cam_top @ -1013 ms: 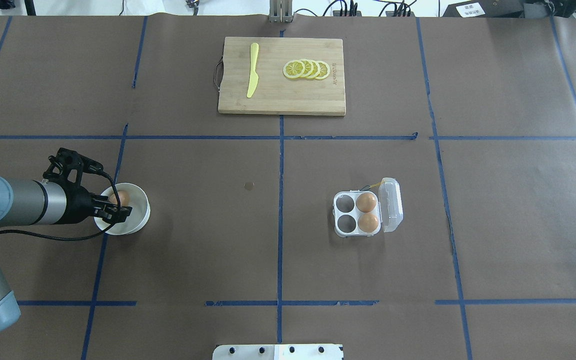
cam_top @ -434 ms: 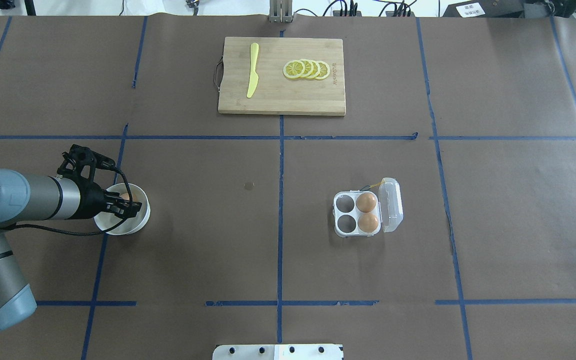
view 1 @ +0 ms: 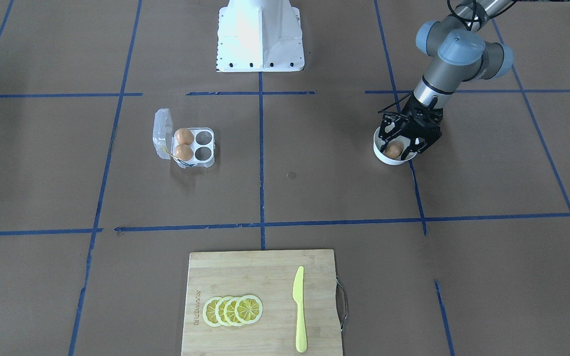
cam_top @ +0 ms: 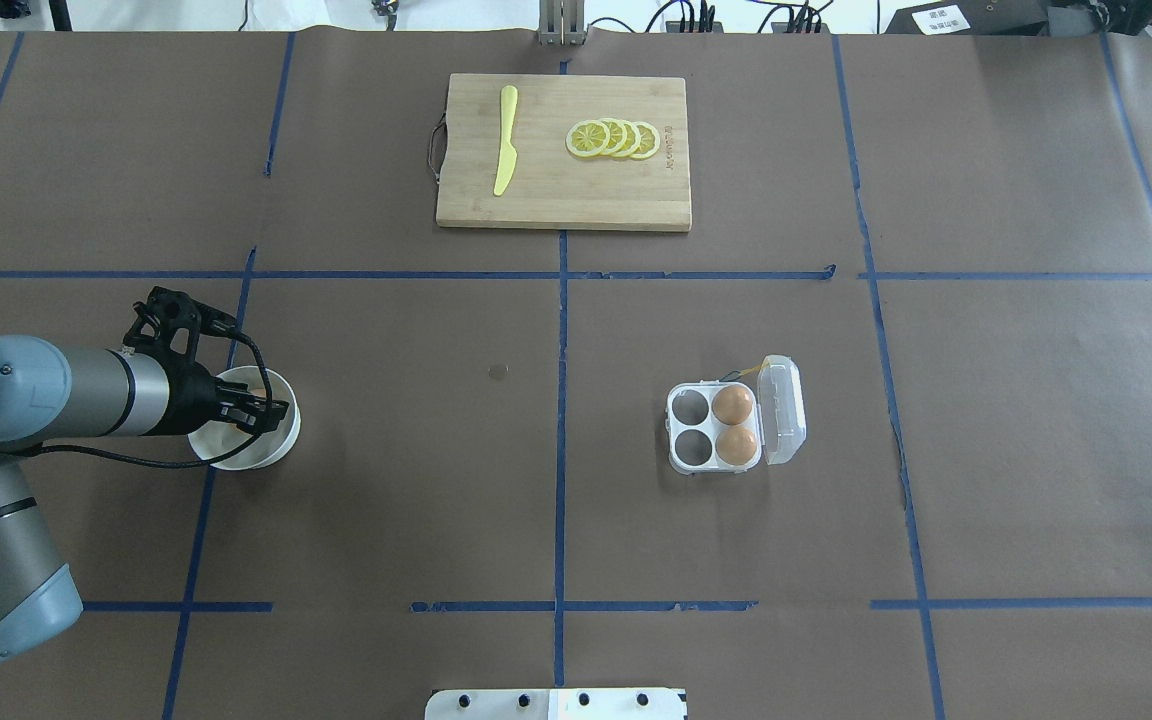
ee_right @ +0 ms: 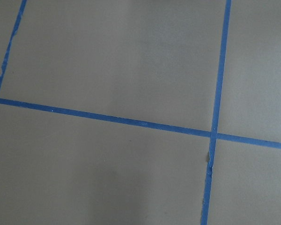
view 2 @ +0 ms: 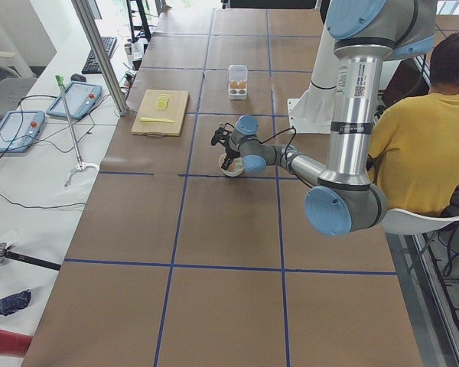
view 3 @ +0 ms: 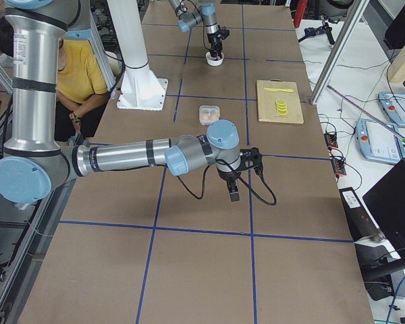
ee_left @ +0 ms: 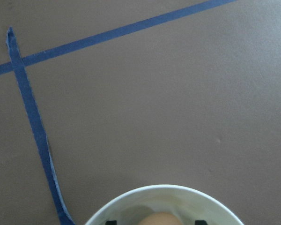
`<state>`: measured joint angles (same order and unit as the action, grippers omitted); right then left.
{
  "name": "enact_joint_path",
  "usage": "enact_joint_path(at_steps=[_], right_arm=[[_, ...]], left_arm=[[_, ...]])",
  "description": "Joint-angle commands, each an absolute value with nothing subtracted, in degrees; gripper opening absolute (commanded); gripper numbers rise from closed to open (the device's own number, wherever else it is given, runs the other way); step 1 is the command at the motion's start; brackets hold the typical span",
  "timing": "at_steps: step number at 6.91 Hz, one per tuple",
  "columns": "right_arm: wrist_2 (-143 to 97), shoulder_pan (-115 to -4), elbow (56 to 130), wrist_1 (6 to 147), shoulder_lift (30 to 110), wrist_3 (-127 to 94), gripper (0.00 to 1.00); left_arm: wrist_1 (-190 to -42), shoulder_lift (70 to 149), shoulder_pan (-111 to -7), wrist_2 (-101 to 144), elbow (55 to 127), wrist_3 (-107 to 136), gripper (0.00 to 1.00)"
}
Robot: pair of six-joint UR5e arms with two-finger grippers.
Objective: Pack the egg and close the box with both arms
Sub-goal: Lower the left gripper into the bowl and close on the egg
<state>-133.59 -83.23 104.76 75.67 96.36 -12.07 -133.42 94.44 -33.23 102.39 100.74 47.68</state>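
The egg (view 1: pixel 392 150) lies in a round white bowl (view 1: pixel 377 150) on my left side. My left gripper (view 1: pixel 399 148) reaches down into the bowl, open, with a black finger on each side of the egg. In the left wrist view the egg (ee_left: pixel 159 219) sits between the two fingertips (ee_left: pixel 111 222) with gaps on both sides. In the overhead view the gripper (cam_top: pixel 254 408) hides the egg. The box (cam_top: pixel 681 428) stands open with its lid (cam_top: pixel 784 410) raised; two brown eggs (cam_top: pixel 733 404) fill its right cells, the left cells are empty. My right gripper (view 3: pixel 233 194) hangs above bare table; I cannot tell whether it is open or closed.
A wooden cutting board (cam_top: pixel 556 195) with lemon slices (cam_top: pixel 614 139) and a yellow knife (cam_top: pixel 505 140) lies at the far middle. The white pedestal (view 1: pixel 259 34) stands at the robot's edge. A person in a yellow shirt (view 2: pixel 417 153) sits beside the robot.
My left gripper has shifted only slightly at the bowl, and now straddles and covers the egg in the overhead view. The box and its eggs have not moved.
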Motion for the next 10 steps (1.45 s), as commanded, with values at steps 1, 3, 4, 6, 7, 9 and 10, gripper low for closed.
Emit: enact_joint_path(at_steps=[1, 3, 4, 6, 7, 9, 10], right_arm=[[-133.59, -83.23, 104.77, 75.67, 96.42, -12.13, 1.0], [-133.59, -83.23, 104.77, 75.67, 96.33, -12.04, 1.0], [-133.59, -83.23, 104.77, 75.67, 96.33, -12.04, 1.0], [-133.59, -83.23, 104.77, 75.67, 96.42, -12.04, 1.0], [-133.59, -83.23, 104.77, 75.67, 96.33, -12.04, 1.0], [-133.59, -83.23, 104.77, 75.67, 96.33, -11.95, 1.0], [-133.59, -83.23, 104.77, 75.67, 96.33, -12.04, 1.0]], left_arm=[[-133.5, 93.87, -33.48, 102.48, 101.42, 47.37, 0.72], [-133.42, 93.69, -33.49, 102.39, 101.17, 47.37, 0.7], [-133.42, 93.69, -33.49, 102.39, 101.08, 47.29, 0.66], [-133.42, 93.69, -33.49, 102.39, 101.25, 47.29, 0.44], [-133.42, 93.69, -33.57, 102.39, 101.69, 47.29, 0.11], [-133.5, 93.43, -34.1, 102.66, 103.52, 47.02, 0.0], [-133.51, 92.91, -34.54, 102.66, 105.28, 45.28, 0.0]])
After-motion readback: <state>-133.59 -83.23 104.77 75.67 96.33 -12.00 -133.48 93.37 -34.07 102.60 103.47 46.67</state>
